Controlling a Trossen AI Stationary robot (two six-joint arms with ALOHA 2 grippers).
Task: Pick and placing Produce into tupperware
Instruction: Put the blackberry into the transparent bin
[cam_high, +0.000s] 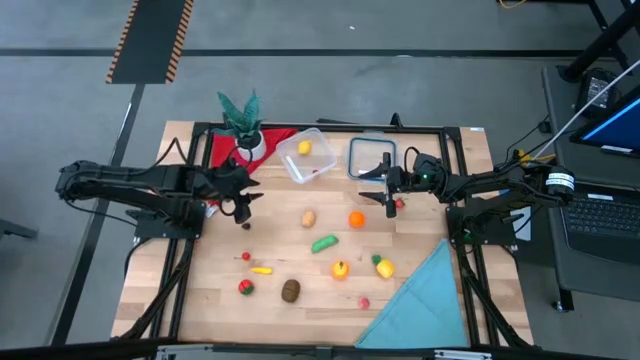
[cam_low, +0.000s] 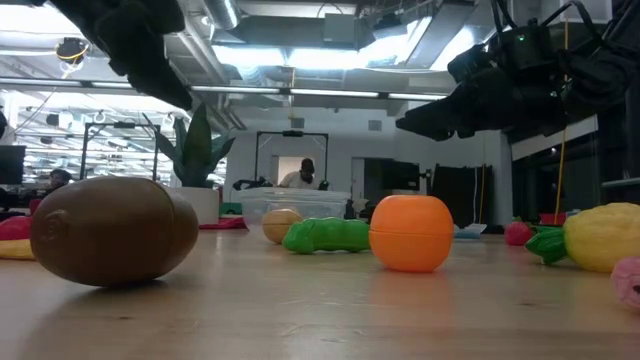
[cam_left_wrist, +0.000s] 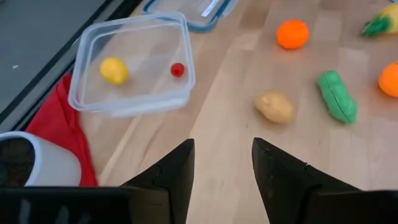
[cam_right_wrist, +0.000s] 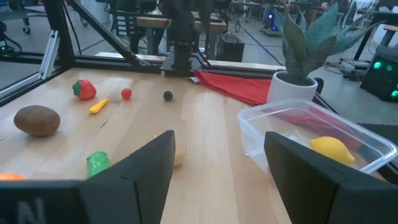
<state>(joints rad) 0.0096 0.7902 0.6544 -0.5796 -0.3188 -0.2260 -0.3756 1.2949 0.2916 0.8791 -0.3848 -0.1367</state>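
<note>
— Where do we stand with the tub (cam_high: 306, 156)?
— It sits at the far edge of the surface (cam_high: 300, 310), just beside the red cloth (cam_high: 225, 148) and the plant (cam_high: 243, 125); a lemon (cam_left_wrist: 114, 70) and a small red piece (cam_left_wrist: 178, 70) already lie inside; the rest of the produce is scattered across the middle and near side.
— And our pincers?
— Our left pincer (cam_left_wrist: 222, 163) hangs over bare wood near the tub, fingers parted with nothing between them; our right pincer (cam_right_wrist: 219, 163) hovers by the lid (cam_high: 372, 156), jaws wide and empty too.
— What do we take next?
— We judge the potato (cam_left_wrist: 274, 106) the handiest, since it lies near the left pincer; the green pod (cam_left_wrist: 336, 96) and the orange (cam_left_wrist: 292, 33) lie beyond it.
— How will it handle?
— We expect a light, hard, smooth toy; it may roll or squirt out of a shallow pinch; so we would close across its short middle, low down, and lift gently; the tub itself looks light and could slide if bumped.
</note>
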